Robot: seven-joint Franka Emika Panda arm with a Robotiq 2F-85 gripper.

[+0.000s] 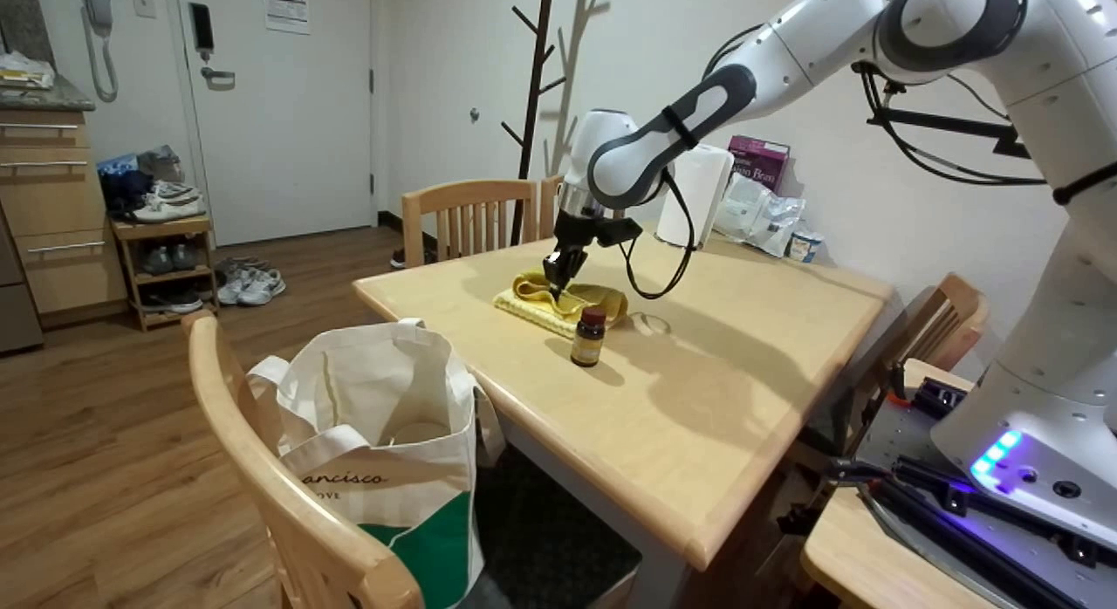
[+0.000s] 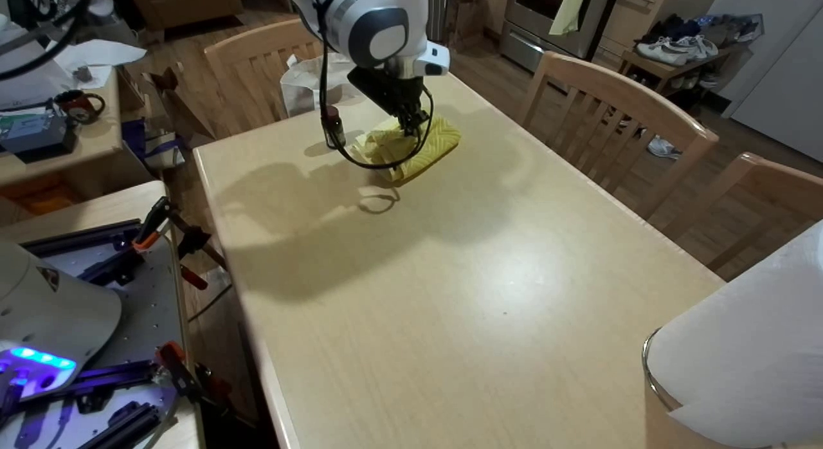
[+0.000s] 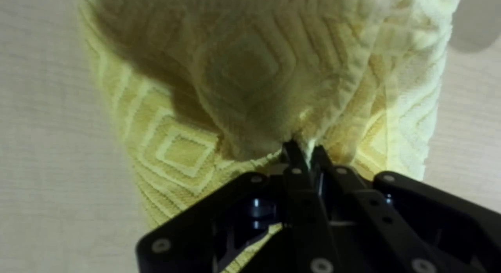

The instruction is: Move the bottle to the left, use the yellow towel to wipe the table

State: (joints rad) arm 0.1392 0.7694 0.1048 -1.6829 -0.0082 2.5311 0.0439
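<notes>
The yellow towel [image 1: 531, 311] lies folded on the pale wooden table [image 2: 450, 275], near one end of it. My gripper [image 1: 556, 290] points down into it, and in the wrist view the gripper [image 3: 305, 148] is shut with a pinched fold of the towel [image 3: 184, 151] between its fingertips. Part of the cloth bulges up in front of the fingers, while the rest appears to lie on the tabletop. Upright close beside the towel stands the small dark brown bottle [image 1: 588, 338] with its reddish cap, visible too in an exterior view as the bottle [image 2: 337, 125].
A loop of black cable [image 1: 683, 269] hangs from the wrist close to the towel. White paper roll [image 2: 739, 346], plastic bag [image 1: 759, 212] and purple box [image 1: 757, 160] stand at the table's far end from the towel. A canvas tote [image 1: 384, 469] sits on a chair by the edge.
</notes>
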